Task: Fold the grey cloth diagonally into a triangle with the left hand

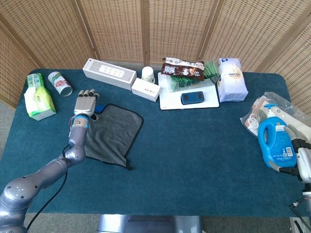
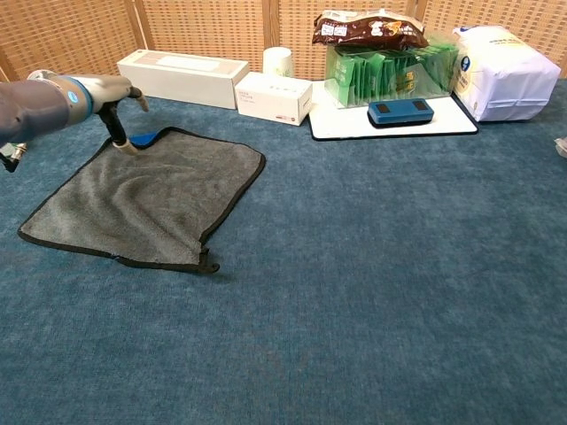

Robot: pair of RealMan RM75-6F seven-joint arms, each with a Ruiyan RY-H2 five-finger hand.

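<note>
grey cloth: flat and unfolded on the blue bench, at about 9 o'clock from bench centre; black-edged, blue tab at its far-left corner.
left robot hand: over the cloth's far-left corner, fingers apart and extended, holding nothing. In chest view the thumb points down and its tip reaches the cloth edge beside the blue tab; cannot tell whether it presses.
left arm: runs in from 7 o'clock, forearm lying over the cloth's left edge in head view.
right robot hand: at the 4 o'clock bench edge, just beside the blue detergent bottle; fingers partly out of view, grip cannot be told.
plastic bag: behind the bottle, 3 o'clock.
green tissue pack: 10 o'clock, well apart from the cloth.
can: lying on its side, near the tissue pack.
long white box: 11 o'clock, back edge.
small white box: just beside the long one.
white tray: 12 o'clock, carrying a dark blue case and green packets.
</note>
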